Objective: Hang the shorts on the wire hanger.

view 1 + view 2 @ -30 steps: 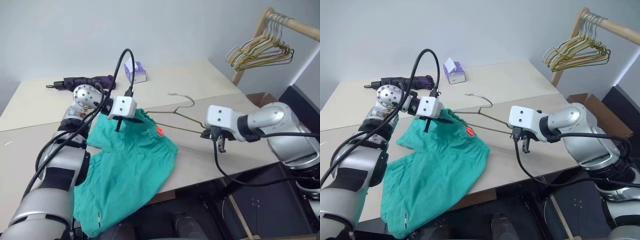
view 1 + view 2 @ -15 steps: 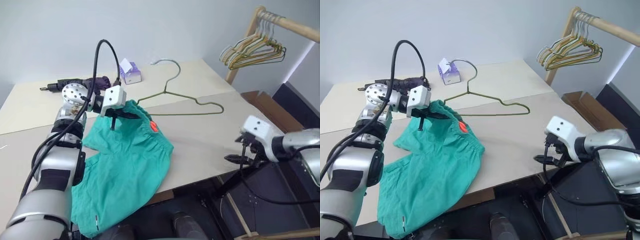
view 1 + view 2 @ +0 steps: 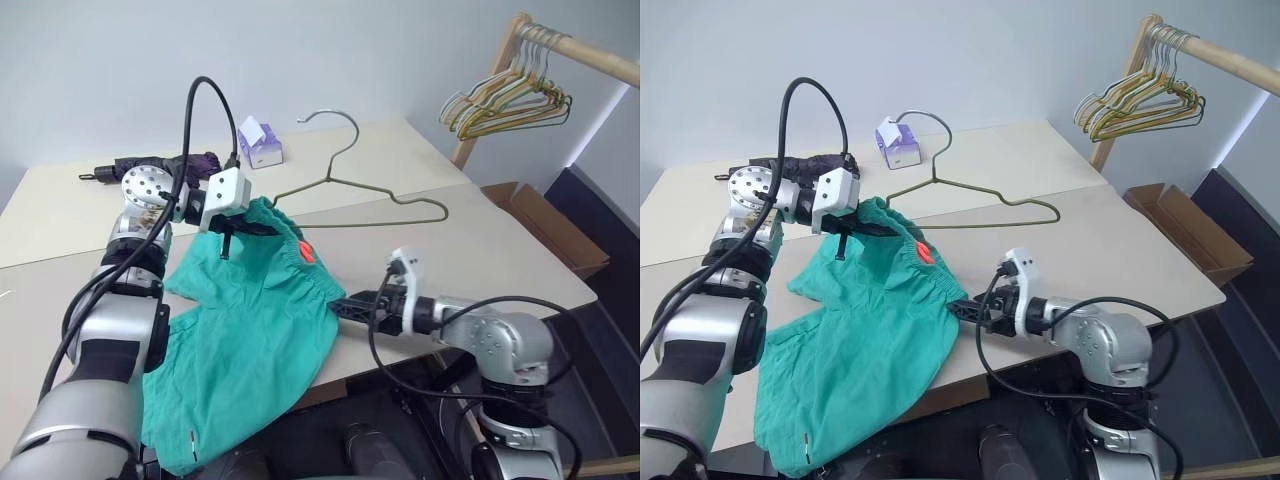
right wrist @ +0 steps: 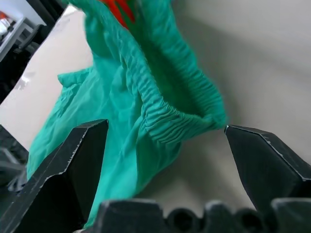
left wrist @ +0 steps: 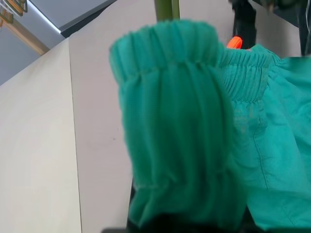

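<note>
The left gripper is clenched on the waistband of the shorts, lifting that corner off the tabletop — the wire hanger sticks up from the same bunch. The right gripper — fingers spread, holding nothing — points at the waistband's near end. Threading looks barely begun; most fabric lies flat.

Both arms are silver-grey metal in rounded segments with black joints and bands. The left arm carries a round silver cap dotted with small holes near the wrist, and a white boxy wrist module. A thick black cable loops high above it and runs along the forearm. The right arm has a smaller white wrist block and thin black cables curling beneath. The right gripper has black, wedge-shaped fingers.
</note>
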Controlling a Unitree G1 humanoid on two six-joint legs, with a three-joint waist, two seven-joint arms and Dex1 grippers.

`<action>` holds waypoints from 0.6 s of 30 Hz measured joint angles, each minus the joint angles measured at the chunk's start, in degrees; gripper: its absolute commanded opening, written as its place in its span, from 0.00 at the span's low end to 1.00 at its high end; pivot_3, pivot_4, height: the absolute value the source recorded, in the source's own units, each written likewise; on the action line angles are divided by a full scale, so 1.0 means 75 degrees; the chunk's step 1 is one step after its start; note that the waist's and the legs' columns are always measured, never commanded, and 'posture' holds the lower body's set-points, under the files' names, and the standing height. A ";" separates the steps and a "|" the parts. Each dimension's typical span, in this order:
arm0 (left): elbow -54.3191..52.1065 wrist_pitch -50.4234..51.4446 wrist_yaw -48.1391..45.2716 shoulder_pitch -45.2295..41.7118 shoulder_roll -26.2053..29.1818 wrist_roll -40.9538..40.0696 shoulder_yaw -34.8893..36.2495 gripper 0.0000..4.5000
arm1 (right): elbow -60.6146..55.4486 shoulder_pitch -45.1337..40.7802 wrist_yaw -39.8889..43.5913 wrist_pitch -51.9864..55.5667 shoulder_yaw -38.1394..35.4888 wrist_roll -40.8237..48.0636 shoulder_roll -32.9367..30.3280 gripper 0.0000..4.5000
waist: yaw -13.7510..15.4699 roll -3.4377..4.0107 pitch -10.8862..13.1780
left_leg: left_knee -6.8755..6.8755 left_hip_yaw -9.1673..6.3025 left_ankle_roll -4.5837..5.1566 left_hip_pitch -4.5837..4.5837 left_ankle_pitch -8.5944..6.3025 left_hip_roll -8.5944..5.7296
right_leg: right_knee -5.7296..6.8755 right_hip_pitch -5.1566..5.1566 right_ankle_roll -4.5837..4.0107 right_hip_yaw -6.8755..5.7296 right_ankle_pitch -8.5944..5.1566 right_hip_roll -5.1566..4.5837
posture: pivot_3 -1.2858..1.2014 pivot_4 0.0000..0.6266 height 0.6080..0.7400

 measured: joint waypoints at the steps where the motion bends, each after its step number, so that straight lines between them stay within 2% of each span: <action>1: -0.0006 0.0006 -0.0010 0.0000 0.0000 0.0000 0.0000 0.00 | 0.0083 -0.0042 -0.0043 0.0011 0.0148 0.0013 0.0054 0.90 | 0.0000 0.0000 0.0000 | 0.0000 0.0000 0.0000 -0.0001 0.0000 0.0000 | 0.0000 -0.0001 0.0000 0.0000 0.0000 0.0000 | 0.46 0.04 1.00; 2: -0.0027 0.0008 -0.0016 0.0000 -0.0001 0.0000 0.0000 0.00 | 0.0123 -0.0048 -0.0082 0.0015 0.0241 0.0045 0.0122 0.86 | -0.0001 0.0000 0.0000 | 0.0000 -0.0002 0.0000 -0.0001 0.0000 0.0000 | 0.0001 -0.0001 0.0000 -0.0001 0.0000 0.0001 | 0.46 0.04 1.00; 5: -0.0056 0.0010 -0.0016 0.0000 0.0000 0.0000 0.0000 0.00 | 0.0365 -0.0049 -0.0138 0.0002 0.0459 0.0128 0.0210 0.63 | -0.0003 0.0000 0.0000 | 0.0000 -0.0003 0.0000 -0.0001 0.0000 0.0000 | 0.0002 0.0000 0.0000 -0.0002 0.0000 0.0000 | 0.46 0.04 1.00; 12: -0.0179 0.0044 -0.0023 0.0000 0.0008 -0.0007 0.0000 0.00 | 0.0887 -0.0078 -0.0434 -0.0565 0.0314 0.0154 0.0659 0.12 | 0.0006 0.0000 0.0000 | 0.0000 -0.0007 0.0000 -0.0004 0.0000 0.0000 | 0.0001 -0.0001 -0.0001 -0.0005 0.0000 0.0000 | 0.46 0.02 1.00; 14: -0.0187 0.0047 -0.0025 0.0002 0.0016 -0.0009 0.0001 0.00 | 0.0884 -0.0052 -0.0450 -0.0633 0.0171 0.0196 0.0651 0.01 | 0.0022 0.0000 0.0000 | 0.0000 -0.0007 0.0000 -0.0005 0.0000 0.0000 | 0.0001 -0.0001 -0.0001 -0.0006 0.0001 -0.0001 | 0.46 0.02 1.00; 18: -0.0312 0.0098 -0.0081 0.0203 0.0193 -0.0018 0.0007 0.00 | 0.0674 0.0223 -0.0496 -0.1029 -0.0231 0.0429 0.0440 0.01 | 0.0047 0.0001 -0.0001 | 0.0000 -0.0007 0.0000 -0.0005 0.0000 0.0000 | 0.0001 -0.0001 0.0000 -0.0007 0.0000 -0.0001 | 0.46 0.02 1.00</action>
